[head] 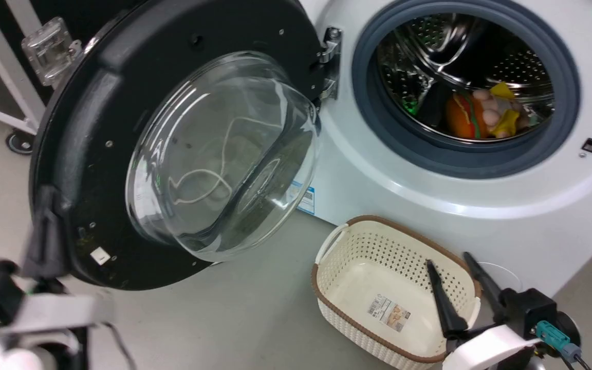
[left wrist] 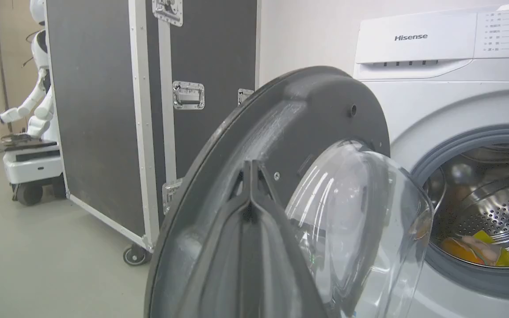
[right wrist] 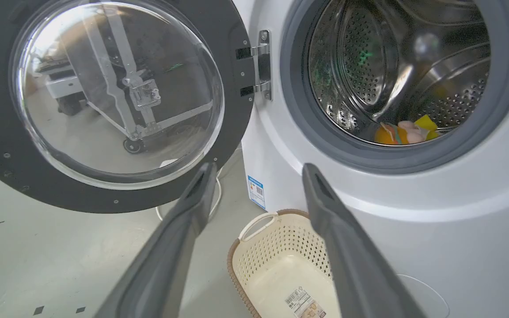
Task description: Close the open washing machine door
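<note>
**Washing machine door** (head: 178, 146): open, swung out to the left of the washing machine (head: 429, 216). It hangs on a metal hinge (head: 331, 56) at the opening's left edge. Black rim w/ clear glass bowl (head: 224, 154) bulging toward the near side.

**Drum opening:** uncovered, ringed by a grey gasket (head: 460, 159). Soft toys (head: 481, 115) in orange, yellow & pink lie inside the perforated steel drum. A small blue sticker (head: 306, 200) sits low on the machine front, partly behind the bowl.

**Left tool** (left wrist: 251, 168): fingers pressed together, nothing btwn them. The tip is up against the door's black inner face, near its free left edge. Whether it touches can't be told. In head view it is blurred at near left, overlapping the rim's lower-left part.

**Right tool** (head: 447, 258): fingers spread, holding nothing, at near right. In head view it lies over the right part of a cream perforated basket (head: 357, 241) w/ brown rim. The basket stands on the grey floor (head: 250, 318) just in front of the machine, w/ a label on its bottom.

**Far left, behind the door:** a black flight case (left wrist: 100, 110) w/ metal edging, on castors. Beyond it stands a white robot (left wrist: 33, 163) on a wheeled base.
</note>
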{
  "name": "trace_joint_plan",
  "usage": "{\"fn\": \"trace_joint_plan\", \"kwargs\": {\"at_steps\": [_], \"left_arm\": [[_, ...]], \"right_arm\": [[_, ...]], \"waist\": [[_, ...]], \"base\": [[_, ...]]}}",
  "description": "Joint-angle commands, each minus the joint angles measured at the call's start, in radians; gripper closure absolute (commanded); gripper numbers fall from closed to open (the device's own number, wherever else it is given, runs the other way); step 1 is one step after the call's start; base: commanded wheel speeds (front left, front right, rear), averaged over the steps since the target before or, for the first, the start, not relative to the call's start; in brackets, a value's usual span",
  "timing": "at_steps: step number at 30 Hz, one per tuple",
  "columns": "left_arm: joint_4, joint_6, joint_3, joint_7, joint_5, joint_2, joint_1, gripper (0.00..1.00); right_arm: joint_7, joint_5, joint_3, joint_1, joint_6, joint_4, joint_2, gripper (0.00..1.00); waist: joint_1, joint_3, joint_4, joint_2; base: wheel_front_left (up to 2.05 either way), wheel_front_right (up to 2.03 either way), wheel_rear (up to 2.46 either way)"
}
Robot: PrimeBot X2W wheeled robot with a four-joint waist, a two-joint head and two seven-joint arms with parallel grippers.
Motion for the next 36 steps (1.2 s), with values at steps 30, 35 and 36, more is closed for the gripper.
{"fn": "trace_joint_plan", "kwargs": {"at_steps": [30,35,36], "left_arm": [[0.679,-0.038,0.241,0.933,-1.090,0.208,-0.503,1.00],[0.586,-0.038,0.198,1.038,-1.167,0.192,-0.415,1.00],[0.573,-0.038,0.193,1.050,-1.176,0.191,-0.399,1.00]], "right_arm": [[-0.066,0.002,0.011,-0.013,0.001,0.057,0.001,0.00],[-0.066,0.003,0.010,-0.008,0.001,0.064,0.001,0.00],[-0.066,0.003,0.009,-0.007,0.001,0.064,0.001,0.00]], "waist": [[0.0000,0.057,0.073,0.0000],[0.0000,0.042,0.064,0.0000],[0.0000,0.038,0.062,0.0000]], "base": [[0.00,0.00,0.00],[0.00,0.00,0.00],[0.00,0.00,0.00]]}}
